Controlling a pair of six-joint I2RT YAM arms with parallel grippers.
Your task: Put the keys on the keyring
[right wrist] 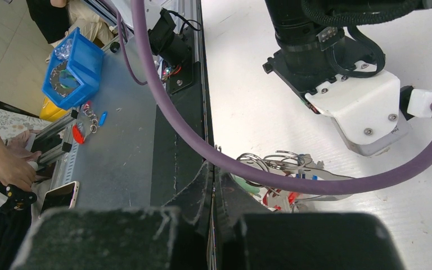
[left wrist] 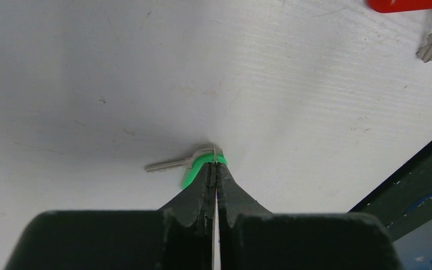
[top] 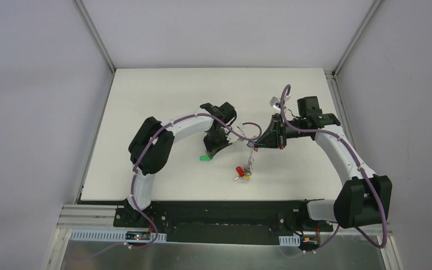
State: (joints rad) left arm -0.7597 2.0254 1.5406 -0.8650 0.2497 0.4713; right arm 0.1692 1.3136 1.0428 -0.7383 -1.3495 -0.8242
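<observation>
Top view: the green key (top: 205, 158) lies on the worktop beside the left gripper (top: 214, 148); other keys (top: 243, 170) bunch right of that key

Left wrist: the left gripper is clenched on the thin keyring (left wrist: 215, 151) wire, over the green key

Right wrist: the right gripper (right wrist: 212, 171) is clenched, held thing unclear

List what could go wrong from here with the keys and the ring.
1. The left gripper is shut on what looks like the thin grey wire keyring, just over the silver green-tagged key lying on the white table; the wire could slip or push that key away.
2. The thick purple cable crosses the bunch of tagged keys beside the shut right gripper and could snag them.
</observation>
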